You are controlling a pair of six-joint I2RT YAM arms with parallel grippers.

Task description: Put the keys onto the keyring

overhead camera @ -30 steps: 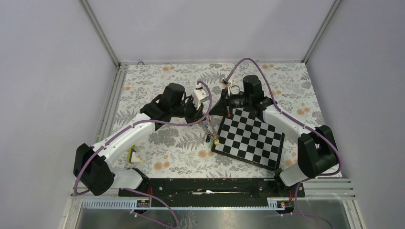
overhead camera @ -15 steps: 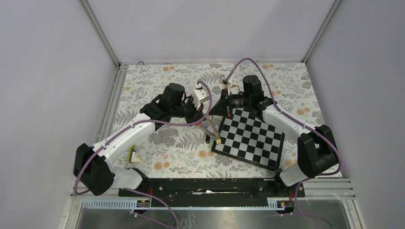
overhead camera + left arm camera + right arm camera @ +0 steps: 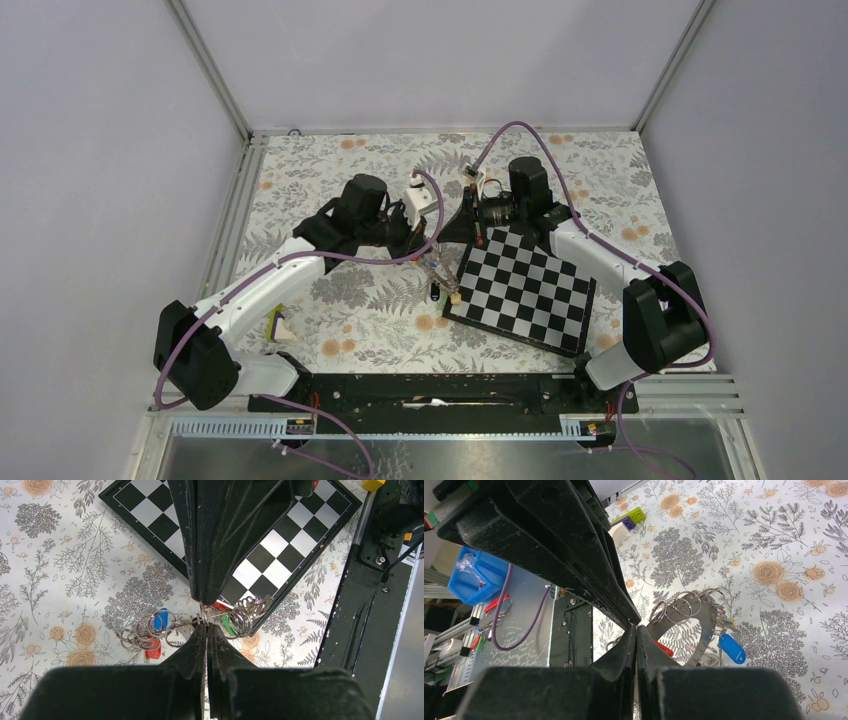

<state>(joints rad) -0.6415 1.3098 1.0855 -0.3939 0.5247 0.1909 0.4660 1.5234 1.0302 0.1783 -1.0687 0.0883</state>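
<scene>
Dark grey metal, the keyring (image 3: 706,630) hangs in the air over the left edge of the chessboard (image 3: 525,285). It looks stiff, light and slick, and its blue-, red- and green-tagged keys (image 3: 160,620) dangle loose and are likely to swing. The left end effector (image 3: 204,622) is pinched tight on the thin rim, probably the surest hold, while the right end effector (image 3: 636,626) is closed at the rim too, though I cannot tell whether it grips. With the two meeting nose to nose, room is tight there, but the floral tabletop (image 3: 330,180) lies open to the left and far.

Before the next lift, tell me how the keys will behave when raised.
Probably floppy: the keys dangle from loose small rings, so they may swing and tangle. Likely light, given small plastic heads. The keyring looks stiff.
</scene>
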